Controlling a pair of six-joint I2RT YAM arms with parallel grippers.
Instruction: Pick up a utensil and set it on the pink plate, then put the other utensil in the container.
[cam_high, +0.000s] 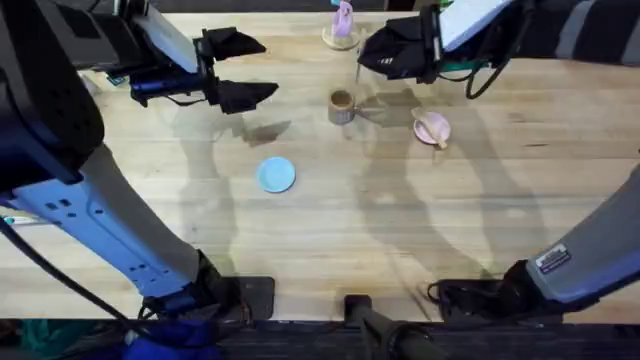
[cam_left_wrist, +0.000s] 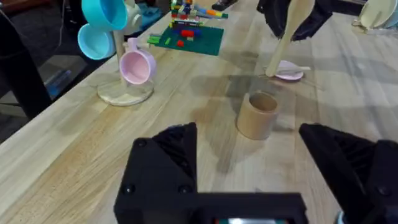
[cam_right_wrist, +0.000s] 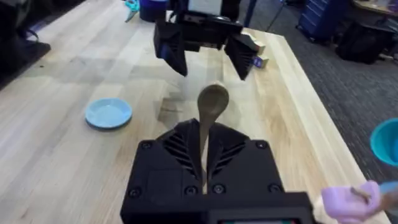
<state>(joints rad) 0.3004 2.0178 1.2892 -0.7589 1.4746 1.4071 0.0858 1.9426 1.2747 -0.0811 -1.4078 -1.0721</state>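
Observation:
My right gripper (cam_high: 372, 58) hangs above the table, shut on the handle of the light-wood spoon (cam_right_wrist: 210, 112), whose oval bowl points away from the wrist. In the left wrist view the spoon (cam_left_wrist: 291, 25) hangs tilted above and behind the brown wooden container (cam_left_wrist: 257, 115). The container (cam_high: 341, 105) stands upright just below and left of that gripper. The pink plate (cam_high: 431, 128) lies to its right with the wooden fork (cam_left_wrist: 293, 68) resting on it. My left gripper (cam_high: 240, 70) is open, left of the container, holding nothing.
A light-blue plate (cam_high: 276, 174) lies in front of the container, toward the bases. A mug tree with blue and pink mugs stands at the table's far edge. Toy bricks (cam_left_wrist: 189, 31) stand farther off.

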